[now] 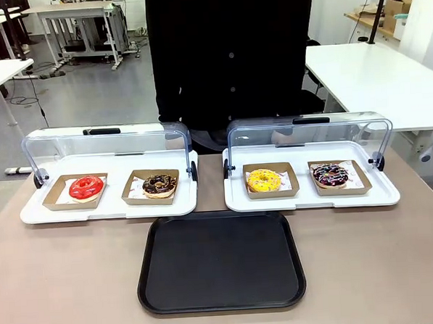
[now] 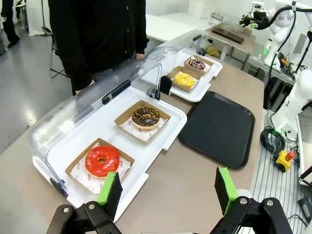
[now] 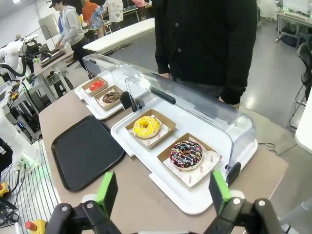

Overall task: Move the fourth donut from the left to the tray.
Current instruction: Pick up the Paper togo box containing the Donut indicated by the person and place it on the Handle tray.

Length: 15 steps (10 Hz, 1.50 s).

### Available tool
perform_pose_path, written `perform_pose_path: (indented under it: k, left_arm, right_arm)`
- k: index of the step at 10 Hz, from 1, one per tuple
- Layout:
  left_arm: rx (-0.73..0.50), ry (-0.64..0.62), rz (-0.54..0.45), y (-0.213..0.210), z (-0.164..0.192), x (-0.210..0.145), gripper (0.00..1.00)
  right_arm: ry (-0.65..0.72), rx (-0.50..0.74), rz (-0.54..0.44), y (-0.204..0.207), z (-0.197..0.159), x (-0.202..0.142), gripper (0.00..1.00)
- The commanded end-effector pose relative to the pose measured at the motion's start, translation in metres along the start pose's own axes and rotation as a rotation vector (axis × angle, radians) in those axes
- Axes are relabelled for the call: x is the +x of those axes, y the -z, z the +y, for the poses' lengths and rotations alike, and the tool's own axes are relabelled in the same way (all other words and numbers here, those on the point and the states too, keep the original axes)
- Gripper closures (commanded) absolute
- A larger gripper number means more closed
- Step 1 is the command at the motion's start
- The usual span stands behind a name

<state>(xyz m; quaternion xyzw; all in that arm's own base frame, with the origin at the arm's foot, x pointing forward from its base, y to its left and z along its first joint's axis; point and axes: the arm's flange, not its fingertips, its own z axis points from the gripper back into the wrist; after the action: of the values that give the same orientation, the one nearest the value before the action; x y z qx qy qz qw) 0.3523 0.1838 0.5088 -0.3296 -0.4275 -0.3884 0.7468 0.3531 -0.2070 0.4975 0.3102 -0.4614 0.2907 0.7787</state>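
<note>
Printed matter: the paper liners (image 3: 206,166) under the donuts carry small red print, and we cannot read it at this size.

Arm pose: we see the left gripper (image 2: 167,191) held above the table (image 2: 185,185) near the left end of the donut row, angled down across it. Its jaws stand wide apart, and nothing lies between the green pads (image 2: 109,191). The right gripper (image 3: 163,191) hangs above the table near the right end of the row. It is likewise spread wide and grips nothing.

Containers: two white display trays sit side by side on the far half of the table, each with its clear lid (image 1: 103,147) swung up and back.
- The left display tray (image 1: 110,209) holds a red donut (image 1: 86,188) and a chocolate donut with yellowish sprinkles (image 1: 159,184), each in a brown cardboard holder (image 1: 51,200).
- The right display tray (image 1: 313,200) holds a yellow donut (image 1: 264,180) on its left.
- The fourth donut from the left (image 1: 330,175) sits on that tray's right in its own holder. It has a dark glaze with pink-red and white stripes.

The tray (image 1: 220,260), black and flat, lies nearer the robot, centred before the gap between the display trays. Its far rim lies just beside their front edges. The fourth donut is not on it.

A person (image 1: 232,52) in dark clothing stands behind the display trays
</note>
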Motion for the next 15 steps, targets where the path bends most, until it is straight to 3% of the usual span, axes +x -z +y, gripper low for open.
perform_pose_path:
  k: [1,15]
  left_arm:
    - [-0.01,0.022,-0.014,-0.002,0.0009,0.0002,0.0]
    - [-0.01,0.022,-0.014,-0.002,0.0009,0.0002,0.0]
  right_arm:
    - [-0.03,0.007,-0.026,0.0003,-0.003,0.0011,0.0]
    - [-0.03,0.007,-0.026,0.0003,-0.003,0.0011,0.0]
